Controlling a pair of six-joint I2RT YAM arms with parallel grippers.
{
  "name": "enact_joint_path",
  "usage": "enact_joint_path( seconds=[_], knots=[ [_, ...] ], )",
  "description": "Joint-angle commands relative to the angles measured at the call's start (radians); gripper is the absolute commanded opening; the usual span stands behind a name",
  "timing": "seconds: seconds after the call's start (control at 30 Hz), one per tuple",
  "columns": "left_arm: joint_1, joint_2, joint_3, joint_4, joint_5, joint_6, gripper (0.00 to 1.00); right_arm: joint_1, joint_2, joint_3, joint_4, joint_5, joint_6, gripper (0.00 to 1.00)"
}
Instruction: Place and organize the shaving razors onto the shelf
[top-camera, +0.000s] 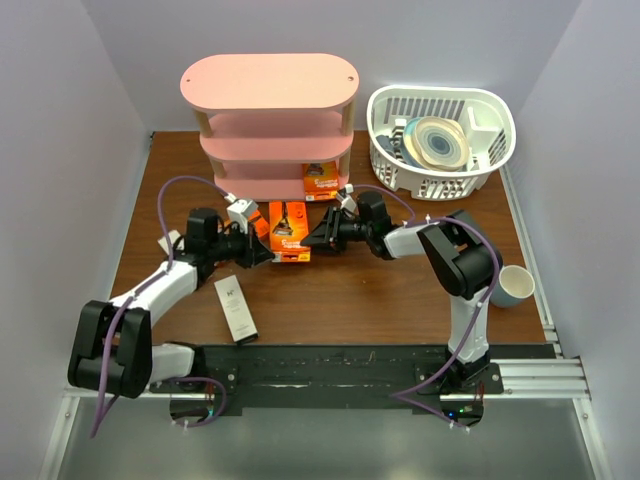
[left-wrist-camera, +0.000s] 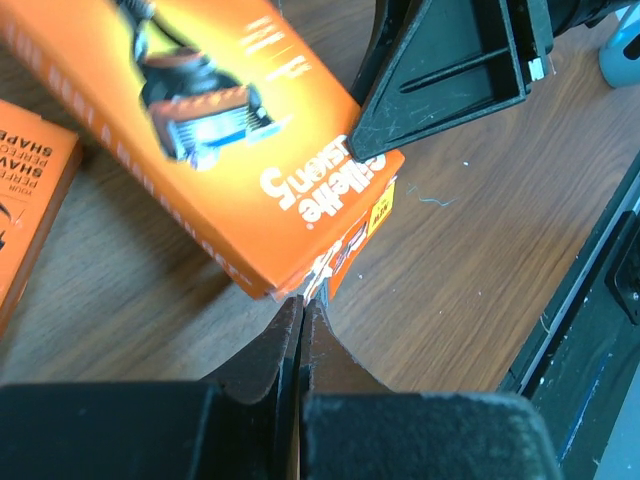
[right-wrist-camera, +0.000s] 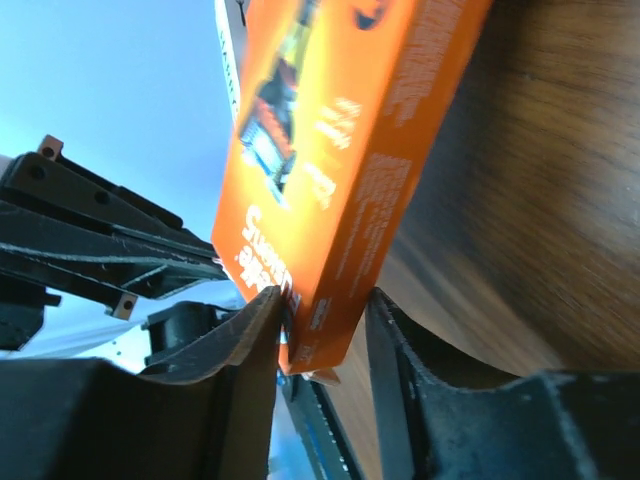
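1. Just in front of the shelf (top-camera: 270, 85), raised and tilted: held orange pack (left-wrist-camera: 200, 130).
2. Right gripper (right-wrist-camera: 322, 305): narrow, pressing both sides of its lower end.
3. Left gripper (left-wrist-camera: 302, 305): closed tight, tips at the pack's corner tab; cannot tell if pinching.
4. On the shelf's lowest board, right end: shelved orange pack (top-camera: 320, 180).
5. On the table before the shelf: lying orange pack (left-wrist-camera: 30, 210) and whitish box (top-camera: 236, 308).
6. Right of the shelf: white basket (top-camera: 490, 130), mug (top-camera: 512, 285).

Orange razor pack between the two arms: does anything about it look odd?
Yes. The orange razor pack hangs tilted off the table, gripped by both arms at once: the left gripper pinches only its thin corner flap, the right gripper clamps its end.
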Motion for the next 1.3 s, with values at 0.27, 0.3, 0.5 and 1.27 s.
enact_joint_path(
  seconds=[0.27,0.3,0.5,1.27],
  knots=[
    [0.044,-0.062,0.068,-0.002,-0.003,0.015,0.0,0.024,-0.057,0.104,-0.06,-0.054,-0.176,0.29],
    [0.048,-0.06,0.071,0.004,-0.02,0.009,0.0,0.024,-0.04,0.131,-0.077,-0.049,-0.189,0.29],
    [0.058,0.009,0.119,0.07,-0.119,-0.018,0.0,0.022,0.026,0.225,-0.114,-0.023,-0.213,0.29],
    [0.056,0.423,0.307,0.378,-0.304,-0.17,0.18,-0.019,0.051,0.334,-0.31,0.075,-0.414,0.77]
  ],
)
